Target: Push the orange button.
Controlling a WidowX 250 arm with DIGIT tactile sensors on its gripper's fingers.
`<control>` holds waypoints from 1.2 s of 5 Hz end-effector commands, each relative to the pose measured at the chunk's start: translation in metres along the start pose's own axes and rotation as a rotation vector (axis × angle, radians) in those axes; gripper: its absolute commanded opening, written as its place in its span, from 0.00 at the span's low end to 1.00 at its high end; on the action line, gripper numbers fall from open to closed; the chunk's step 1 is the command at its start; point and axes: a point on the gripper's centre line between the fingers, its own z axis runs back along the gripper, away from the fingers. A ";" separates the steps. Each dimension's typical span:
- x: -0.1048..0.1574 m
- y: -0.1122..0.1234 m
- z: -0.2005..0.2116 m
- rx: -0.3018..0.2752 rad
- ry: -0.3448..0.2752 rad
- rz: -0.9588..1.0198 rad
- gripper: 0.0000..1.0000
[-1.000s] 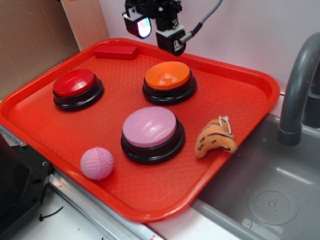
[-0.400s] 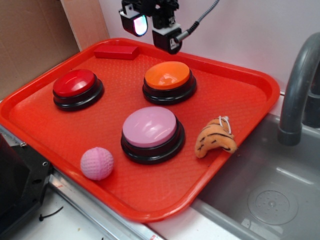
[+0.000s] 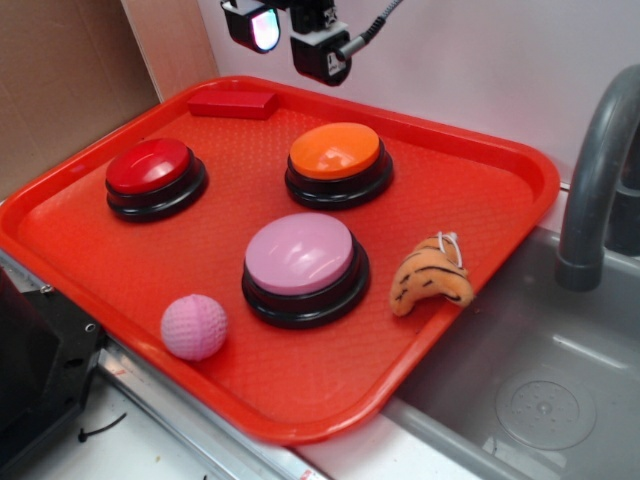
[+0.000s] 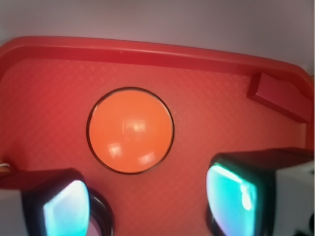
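**Inspector:** Start with the largest item. The red tray (image 3: 500, 165) sits beside a grey sink (image 3: 540, 390) with a grey tap (image 3: 595, 170) at the right. Its textured floor carries everything relevant.

**Assistant:** And on it?

**Inspector:** The pink button (image 3: 300, 255) is the biggest, near the middle front. The orange button (image 3: 335, 150) stands behind it toward the tray's far rim, apart from it. The red button (image 3: 150, 167) sits well to the left. A flat red block (image 3: 233, 102) lies against the far rim. A striped plush toy (image 3: 432, 275) rests at the right edge, and a pink ball (image 3: 194, 326) near the front.

**Assistant:** The gripper?

**Inspector:** The gripper (image 3: 290, 35) hangs above the orange button and clear of it. The fingers (image 4: 64, 206) are spread; the wrist view shows the orange dome in the open gap between them, untouched.

**Assistant:** How will the button handle?

**Inspector:** My judgement: a stiff, glossy plastic dome on a squat black base, likely light but stable on the textured floor. The shine suggests a slippery surface, so an off-centre press could skid down the side or tip the base. No grasp is required. Contact belongs on the crown of the dome, straight down, preferably with the fingers brought together so one blunt tip meets it. The dome should give a little under load; it does not look fragile.
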 end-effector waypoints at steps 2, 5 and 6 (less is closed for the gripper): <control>-0.002 0.005 0.042 -0.027 -0.075 0.034 1.00; -0.015 0.006 0.056 -0.013 -0.081 0.056 1.00; -0.025 0.006 0.068 0.003 -0.106 0.070 1.00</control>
